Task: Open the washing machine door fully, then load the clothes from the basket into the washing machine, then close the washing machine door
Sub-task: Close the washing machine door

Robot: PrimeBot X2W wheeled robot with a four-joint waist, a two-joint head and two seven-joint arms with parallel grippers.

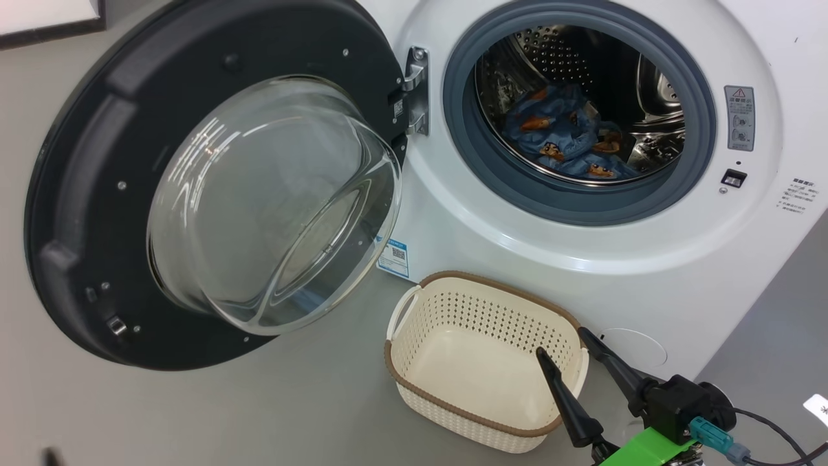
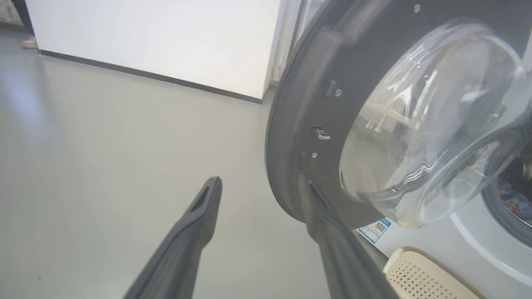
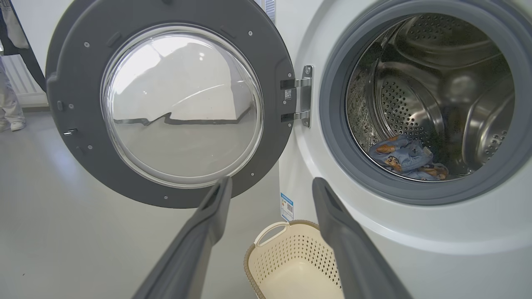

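**Right gripper (image 1: 561, 342) spread above the basket (image 1: 479, 310), left gripper (image 2: 258, 180) spread at the washing machine door (image 2: 291, 137)**

The right gripper's two dark fingers (image 1: 569, 401) stand wide apart and hold nothing. In the head view one tip is over the basket's near right corner. The other is just past its right rim, toward the white front of the washing machine (image 1: 517, 246). The basket sits on the grey floor (image 1: 259, 408) just in front of the machine, below the round opening, with its cream bottom bare. The clothes (image 1: 563, 139), blue with orange-brown prints, lie low in the steel drum (image 1: 556, 52), well above and beyond this gripper.

The left gripper is likewise wide apart with nothing between its fingers. In its wrist view one finger is over the floor and the other crosses the door's lower black rim. Whether it touches the rim cannot be told. The door stands wide open to the left on its steel hinge (image 1: 417, 90), glass bowl bulging toward the room.
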